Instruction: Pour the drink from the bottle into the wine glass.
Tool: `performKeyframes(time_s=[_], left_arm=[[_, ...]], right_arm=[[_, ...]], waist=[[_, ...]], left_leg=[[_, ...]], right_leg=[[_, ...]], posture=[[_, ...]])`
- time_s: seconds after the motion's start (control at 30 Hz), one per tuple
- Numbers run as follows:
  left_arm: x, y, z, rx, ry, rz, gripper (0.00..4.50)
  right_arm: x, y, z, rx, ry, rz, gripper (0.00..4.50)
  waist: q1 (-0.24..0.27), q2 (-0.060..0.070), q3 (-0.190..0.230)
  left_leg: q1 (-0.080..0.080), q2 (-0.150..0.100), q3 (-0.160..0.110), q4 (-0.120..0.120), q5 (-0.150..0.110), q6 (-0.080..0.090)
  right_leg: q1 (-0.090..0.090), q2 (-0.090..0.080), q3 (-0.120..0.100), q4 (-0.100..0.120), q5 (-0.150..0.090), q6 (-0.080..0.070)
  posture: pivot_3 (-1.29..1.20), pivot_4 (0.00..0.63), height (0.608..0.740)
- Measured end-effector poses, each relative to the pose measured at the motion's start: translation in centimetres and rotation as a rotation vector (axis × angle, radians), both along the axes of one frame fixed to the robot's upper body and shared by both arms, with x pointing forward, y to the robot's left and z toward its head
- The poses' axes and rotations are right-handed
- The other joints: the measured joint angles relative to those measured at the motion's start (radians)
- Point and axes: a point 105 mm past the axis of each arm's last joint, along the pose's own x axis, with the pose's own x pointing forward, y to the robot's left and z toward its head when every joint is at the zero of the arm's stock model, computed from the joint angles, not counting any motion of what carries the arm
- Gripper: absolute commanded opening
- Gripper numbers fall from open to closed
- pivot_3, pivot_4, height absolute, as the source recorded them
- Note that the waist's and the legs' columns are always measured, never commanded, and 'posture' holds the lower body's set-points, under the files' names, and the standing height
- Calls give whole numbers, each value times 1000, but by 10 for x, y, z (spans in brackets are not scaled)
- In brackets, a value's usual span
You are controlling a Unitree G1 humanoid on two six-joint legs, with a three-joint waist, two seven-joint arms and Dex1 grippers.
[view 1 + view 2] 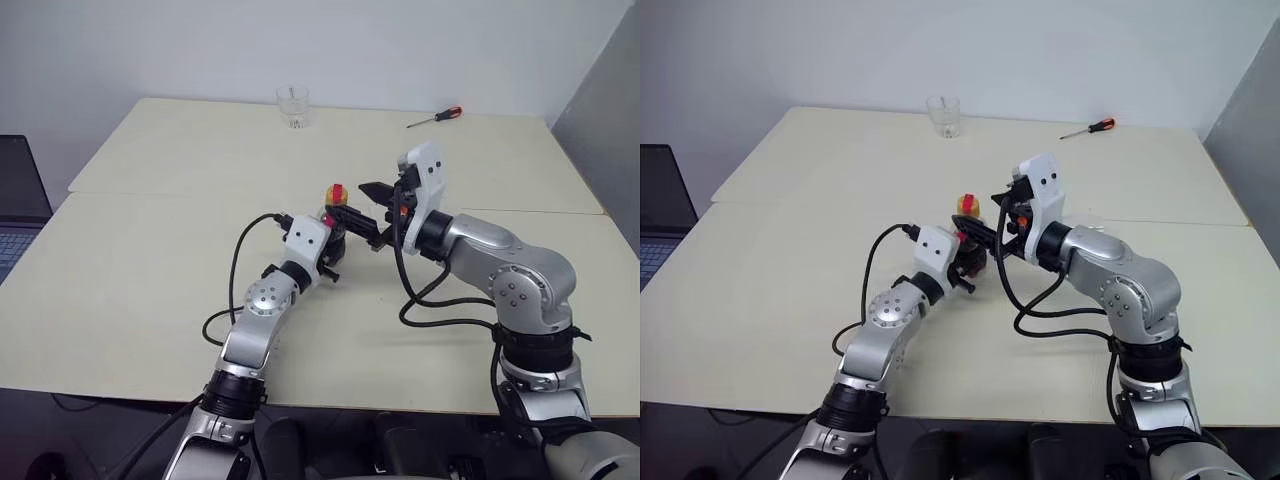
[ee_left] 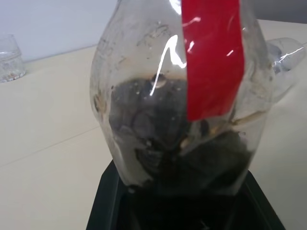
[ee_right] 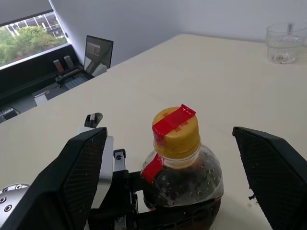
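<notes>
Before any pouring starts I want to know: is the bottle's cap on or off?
On. The yellow cap sits on the bottle, with red tape across its top.

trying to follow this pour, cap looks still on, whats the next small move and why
Probably close the right tool on the yellow cap to twist it off. The left tool grips the bottle, and the right's open fingers flank the cap without touching it.

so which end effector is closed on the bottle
The left end effector: its black fingers clamp the bottle around its body. The right end effector is wide open, its fingers straddling the yellow cap without touching it.
</notes>
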Motion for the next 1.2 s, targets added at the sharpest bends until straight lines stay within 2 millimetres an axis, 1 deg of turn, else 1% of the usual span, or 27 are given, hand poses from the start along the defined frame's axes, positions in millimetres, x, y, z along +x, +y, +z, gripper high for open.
performKeyframes(time_s=[0.3, 0.63, 0.7, 0.73, 0.83, 1.03, 1.2], left_arm=[[-2, -1, -2, 6, 0, -5, 1006], [-5, -1, 0, 10, -17, -2, 1006], [-6, -1, -1, 11, -14, 0, 1005], [-6, -1, -2, 11, -13, 0, 1004], [-6, -1, -1, 11, -14, 1, 1004], [-7, 0, -2, 9, -12, 6, 1004], [-6, 0, -2, 8, -13, 11, 1003]], right_arm=[[6, 5, -5, -5, 5, -4, 4500], [9, 10, -5, 8, 1, 4, 4500], [10, 11, -5, 8, 1, 3, 4092], [10, 11, -5, 8, 1, 3, 4092], [10, 11, -4, 7, -5, 3, 3320], [10, 14, 2, 8, -30, 16, 3311], [12, 15, -1, -1, -23, 12, 3311]], waist=[[-1, 0, 0], [-1, 0, 0], [-1, 0, 0], [-1, 0, 0], [-1, 0, 0], [-1, 0, 0], [-1, 0, 0]], left_leg=[[0, 0, 0, 0, 0, 0], [0, 0, 0, 0, 0, 0], [0, 0, 0, 0, 0, 0], [0, 0, 0, 0, 0, 0], [0, 0, 0, 0, 0, 0], [0, 0, 0, 0, 0, 0], [0, 0, 0, 0, 0, 0]], right_leg=[[0, 0, 0, 1, -1, 1], [0, 0, 0, 0, -1, 1], [0, 0, 0, 0, -1, 1], [0, 0, 0, 0, -1, 1], [0, 0, 0, 0, -1, 1], [0, 0, 0, 0, -1, 1], [0, 0, 0, 0, -1, 1]], posture=[[0, 150, 740], [0, 150, 740], [0, 150, 740], [0, 150, 740], [0, 150, 740], [0, 150, 740], [0, 150, 740]])
